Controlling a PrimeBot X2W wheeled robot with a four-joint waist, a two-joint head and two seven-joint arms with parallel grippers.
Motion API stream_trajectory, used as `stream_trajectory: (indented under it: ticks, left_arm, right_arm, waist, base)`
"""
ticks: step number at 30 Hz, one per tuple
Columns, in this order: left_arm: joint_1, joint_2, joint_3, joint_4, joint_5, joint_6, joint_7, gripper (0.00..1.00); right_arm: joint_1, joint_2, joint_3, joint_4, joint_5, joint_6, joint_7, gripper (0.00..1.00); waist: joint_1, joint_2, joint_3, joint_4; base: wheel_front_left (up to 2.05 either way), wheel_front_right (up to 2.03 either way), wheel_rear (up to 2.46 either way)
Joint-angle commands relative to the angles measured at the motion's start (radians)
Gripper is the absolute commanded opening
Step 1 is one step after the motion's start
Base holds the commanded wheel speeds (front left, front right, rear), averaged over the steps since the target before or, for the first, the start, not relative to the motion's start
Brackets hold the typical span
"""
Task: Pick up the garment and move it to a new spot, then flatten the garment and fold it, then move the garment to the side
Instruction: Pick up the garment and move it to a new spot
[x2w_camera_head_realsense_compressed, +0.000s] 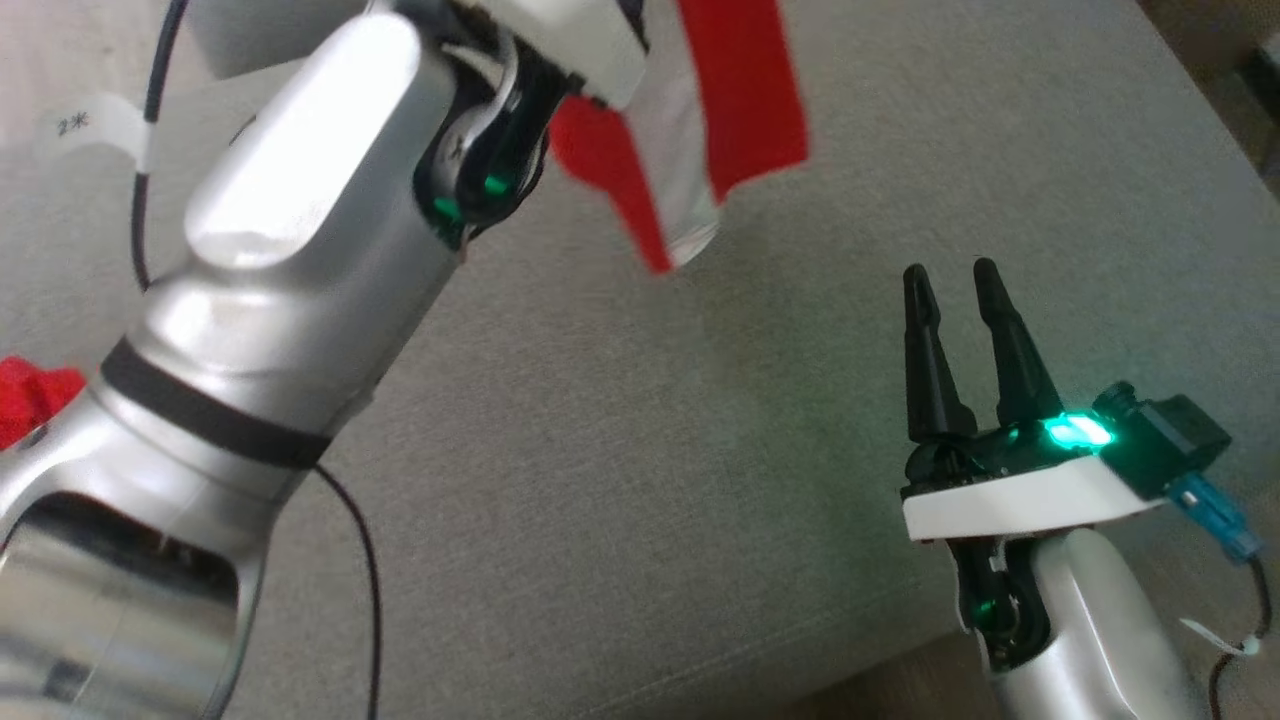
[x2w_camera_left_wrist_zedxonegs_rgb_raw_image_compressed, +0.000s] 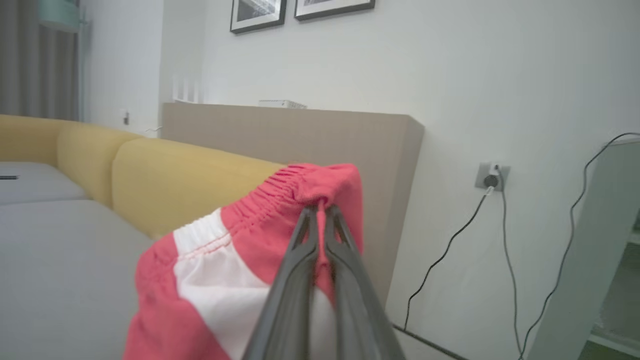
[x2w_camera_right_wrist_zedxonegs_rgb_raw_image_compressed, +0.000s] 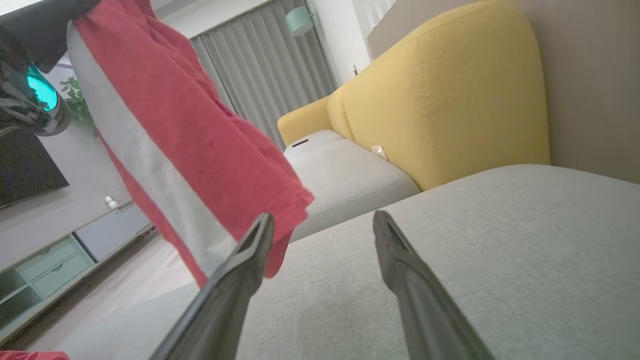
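Head view: grey sofa seat (x2w_camera_head_realsense_compressed: 600, 480) beneath left tool (x2w_camera_left_wrist_zedxonegs_rgb_raw_image_compressed: 321, 206) tight on red-white garment (x2w_camera_head_realsense_compressed: 750, 80), right tool (x2w_camera_head_realsense_compressed: 950, 270) spread; wrist views: yellow backrest (x2w_camera_right_wrist_zedxonegs_rgb_raw_image_compressed: 450, 100).

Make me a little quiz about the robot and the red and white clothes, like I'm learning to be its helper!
1. Which pinch the red-and-white garment: the left jaws or the right jaws?
2. True or false: the right jaws are shut.
3. The sofa's back cushion is: A blue, B yellow, C green.
Key: 1 the left jaws; 2 false; 3 B.
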Motion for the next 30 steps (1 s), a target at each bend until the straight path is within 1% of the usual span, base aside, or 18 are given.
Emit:
stream_trajectory:
  ticks: [1,3,6,8,11,15,16,17,21,23,30]
  left_arm:
    - [-0.068,0.010,0.057,0.001,-0.007,-0.005,-0.026,0.00]
    - [-0.033,0.012,0.065,0.051,-0.014,-0.013,-0.047,0.00]
    - [0.042,0.033,0.072,0.108,-0.018,-0.020,-0.063,0.00]
    - [0.072,0.043,0.067,0.127,-0.013,-0.026,-0.067,0.00]
    - [0.170,0.067,0.053,0.191,0.004,-0.037,-0.075,0.00]
    - [0.262,0.089,0.050,0.278,0.048,-0.026,-0.080,0.00]
    - [0.274,0.092,0.064,0.285,0.063,-0.019,-0.080,0.47]
    - [0.287,0.095,0.078,0.288,0.081,-0.011,-0.080,1.00]
    - [0.336,0.097,0.161,0.266,0.148,0.005,-0.081,1.00]
    - [0.365,0.093,0.216,0.236,0.173,0.004,-0.081,1.00]
    - [0.519,0.078,0.411,0.040,0.288,-0.018,-0.081,1.00]
  right_arm:
    - [-0.030,-0.003,0.018,-0.044,0.007,-0.001,-0.011,1.00]
    - [-0.027,-0.003,0.010,-0.052,0.006,-0.001,-0.011,1.00]
    - [-0.024,-0.003,-0.001,-0.059,0.002,-0.001,-0.011,1.00]
    - [-0.025,-0.003,-0.003,-0.060,0.000,-0.001,-0.011,1.00]
    - [-0.029,-0.003,-0.008,-0.062,-0.007,-0.001,-0.011,1.00]
    - [-0.036,-0.003,-0.013,-0.057,-0.020,-0.001,-0.011,1.00]
    - [-0.037,-0.003,-0.013,-0.055,-0.023,-0.001,-0.011,1.00]
    - [-0.037,-0.003,-0.013,-0.054,-0.027,-0.001,-0.011,1.00]
    - [-0.032,-0.003,-0.014,-0.046,-0.042,-0.001,-0.011,1.00]
    - [-0.026,-0.003,-0.015,-0.040,-0.052,-0.001,-0.011,1.00]
    - [0.005,-0.003,-0.026,-0.026,-0.083,-0.001,-0.011,1.00]
  waist:
    - [-0.0001,0.0000,0.022,-0.024]
    - [-0.0001,0.0000,0.029,-0.020]
    - [-0.0001,0.0000,0.037,-0.005]
    - [-0.0001,0.0000,0.040,0.000]
    - [-0.0001,0.0000,0.049,0.017]
    - [-0.0001,0.0000,0.057,0.043]
    - [-0.0001,0.0000,0.058,0.050]
    - [-0.0001,0.0000,0.057,0.058]
    - [-0.0001,0.0000,0.045,0.088]
    - [-0.0001,0.0000,0.032,0.105]
    - [-0.0001,0.0000,-0.024,0.157]
  base:
    - [0.00,0.00,0.00]
    - [0.00,0.00,0.00]
    - [0.00,0.00,0.00]
    - [0.00,0.00,0.00]
    - [0.00,0.00,0.00]
    - [0.00,0.00,0.00]
    - [0.00,0.00,0.00]
    - [0.00,0.00,0.00]
    - [0.00,0.00,0.00]
    - [0.00,0.00,0.00]
    - [0.00,0.00,0.00]
